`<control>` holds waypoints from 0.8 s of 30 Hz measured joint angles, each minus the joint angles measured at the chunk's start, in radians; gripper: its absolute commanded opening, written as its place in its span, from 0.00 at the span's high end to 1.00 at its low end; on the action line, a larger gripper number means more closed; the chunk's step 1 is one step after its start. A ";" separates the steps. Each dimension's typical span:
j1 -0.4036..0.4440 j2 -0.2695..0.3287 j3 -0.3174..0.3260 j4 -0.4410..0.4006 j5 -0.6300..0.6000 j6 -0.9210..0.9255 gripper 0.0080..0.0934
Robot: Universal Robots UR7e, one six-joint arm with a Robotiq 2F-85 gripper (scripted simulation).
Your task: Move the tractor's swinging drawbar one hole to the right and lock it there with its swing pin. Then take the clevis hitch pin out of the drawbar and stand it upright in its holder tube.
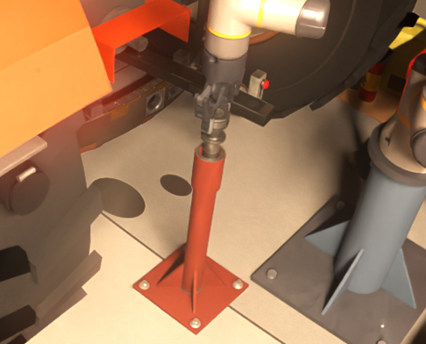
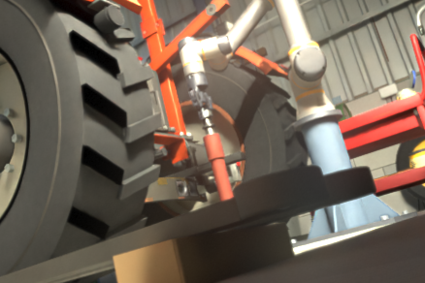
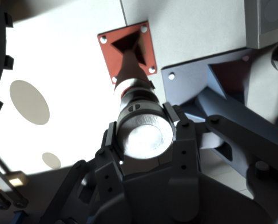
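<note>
The clevis hitch pin (image 1: 214,142) stands upright with its shank inside the top of the red holder tube (image 1: 203,210). The tube rises from a red square base plate (image 1: 190,287) bolted to the floor. I hold the pin by its steel head (image 3: 145,137) in my closed gripper (image 1: 215,119), straight above the tube. The black drawbar (image 1: 190,81) runs behind me under the tractor. A pin with a red tip (image 1: 261,83) stands on it to my right. The pin's lower part is hidden in the tube.
The tractor's big rear tyre (image 2: 63,110) and orange bodywork (image 1: 32,66) crowd the left and back. My arm's blue-grey pedestal (image 1: 378,228) stands on a grey plate to the right of the tube. Pale floor lies between them.
</note>
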 measured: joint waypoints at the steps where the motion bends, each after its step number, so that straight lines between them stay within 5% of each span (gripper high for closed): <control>1: 0.000 0.002 0.001 -0.003 0.000 0.000 1.00; 24: 0.000 0.035 0.022 -0.057 0.000 0.000 1.00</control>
